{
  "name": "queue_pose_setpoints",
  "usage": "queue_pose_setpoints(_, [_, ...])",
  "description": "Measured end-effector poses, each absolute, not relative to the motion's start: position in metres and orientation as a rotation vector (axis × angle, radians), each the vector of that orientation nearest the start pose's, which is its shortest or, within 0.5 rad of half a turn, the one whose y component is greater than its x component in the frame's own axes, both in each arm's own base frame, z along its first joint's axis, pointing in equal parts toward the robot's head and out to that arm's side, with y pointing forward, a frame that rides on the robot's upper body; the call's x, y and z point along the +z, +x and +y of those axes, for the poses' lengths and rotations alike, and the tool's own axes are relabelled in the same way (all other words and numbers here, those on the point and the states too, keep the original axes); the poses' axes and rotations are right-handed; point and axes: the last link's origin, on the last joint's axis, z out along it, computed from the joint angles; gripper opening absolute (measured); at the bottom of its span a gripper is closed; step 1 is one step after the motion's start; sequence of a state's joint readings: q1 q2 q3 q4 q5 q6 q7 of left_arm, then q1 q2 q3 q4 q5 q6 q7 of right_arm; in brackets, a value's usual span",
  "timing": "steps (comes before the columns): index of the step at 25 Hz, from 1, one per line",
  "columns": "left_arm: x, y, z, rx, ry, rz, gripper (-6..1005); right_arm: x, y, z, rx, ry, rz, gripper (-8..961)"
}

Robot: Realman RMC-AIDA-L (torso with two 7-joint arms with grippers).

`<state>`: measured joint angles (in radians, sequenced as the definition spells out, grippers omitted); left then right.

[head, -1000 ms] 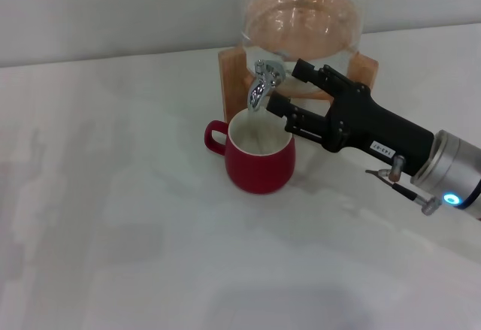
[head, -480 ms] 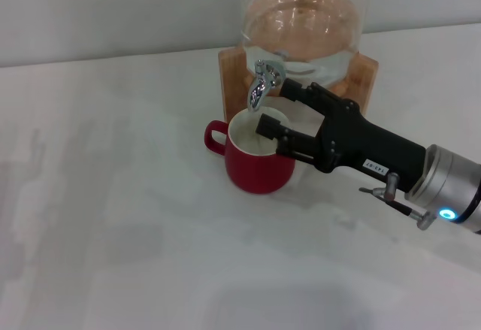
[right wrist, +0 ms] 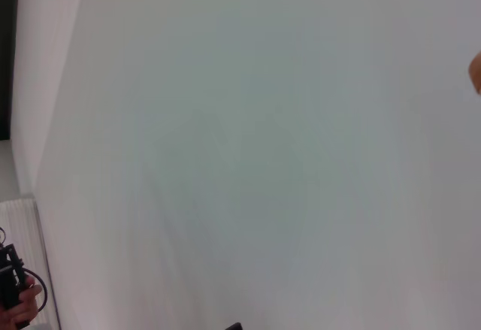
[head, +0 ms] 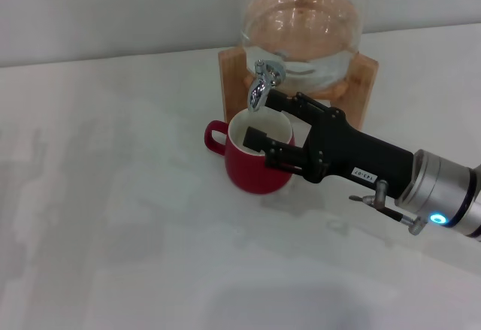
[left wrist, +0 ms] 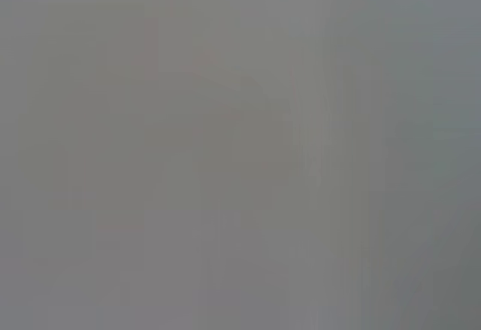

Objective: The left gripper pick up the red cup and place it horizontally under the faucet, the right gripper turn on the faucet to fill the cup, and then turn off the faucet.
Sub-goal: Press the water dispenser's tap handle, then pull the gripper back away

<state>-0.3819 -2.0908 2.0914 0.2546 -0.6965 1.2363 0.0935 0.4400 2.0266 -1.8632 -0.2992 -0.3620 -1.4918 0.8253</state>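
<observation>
The red cup [head: 257, 170] stands upright on the white table, its mouth right under the chrome faucet [head: 260, 86], with its handle toward my left. My right gripper [head: 264, 117] reaches in from the right, open. One finger lies just right of the spout and the other hangs over the cup's mouth. It holds nothing. My left gripper shows in no view; the left wrist view is plain grey.
The glass dispenser [head: 301, 22] with liquid sits on a wooden stand [head: 362, 74] at the back of the white table [head: 113, 217]. The right wrist view shows a pale surface, with dark objects, a brown object and a person's hand at its edges.
My right gripper has slid left and down, from beside the faucet's right to over the cup's mouth. The cup and the faucet have not moved.
</observation>
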Motion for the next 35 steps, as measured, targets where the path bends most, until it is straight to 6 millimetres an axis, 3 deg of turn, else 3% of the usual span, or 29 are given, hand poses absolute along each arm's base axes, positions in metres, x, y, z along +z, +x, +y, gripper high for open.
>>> queue_pose_setpoints(35, [-0.005,-0.31,0.33,-0.64,-1.536,-0.311,657,-0.047,0.231,0.316,1.253,-2.333,0.506,868])
